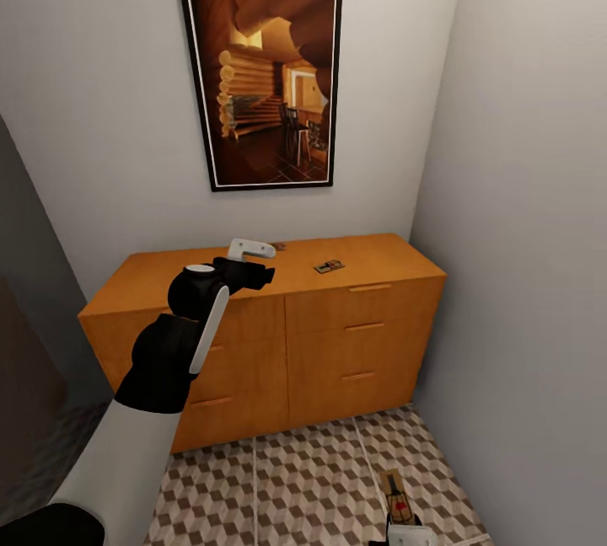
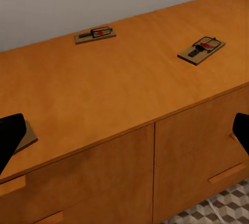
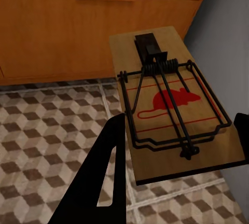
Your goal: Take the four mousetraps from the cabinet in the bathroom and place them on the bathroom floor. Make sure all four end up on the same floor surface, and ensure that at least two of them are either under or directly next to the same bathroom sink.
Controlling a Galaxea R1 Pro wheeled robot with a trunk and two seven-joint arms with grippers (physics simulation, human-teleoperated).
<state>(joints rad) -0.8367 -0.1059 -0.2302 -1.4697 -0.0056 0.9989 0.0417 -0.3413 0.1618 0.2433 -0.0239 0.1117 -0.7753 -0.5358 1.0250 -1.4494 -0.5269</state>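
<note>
Our right pincer is clamped on a mousetrap: one dark finger presses one long edge and the other finger shows at the opposite edge, so the board sits flat between them, red mouse print up, wire bar and spring on top. In the head view that held trap hangs low over the cube-pattern floor, near the right wall and in front of the cabinet. We can't tell from the pictures if it touches the tiles. Our left pincer is apart, both dark fingertips at the picture's edges with a wide gap and nothing between them; in the head view the left arm reaches over the cabinet's front edge at its left half. In the left wrist view, two traps lie flat on the cabinet top, one near the back wall, one further right, well apart from each other. A tan corner just beside one left fingertip may be another trap, mostly hidden. A framed cabin picture hangs on the wall above the cabinet.
</note>
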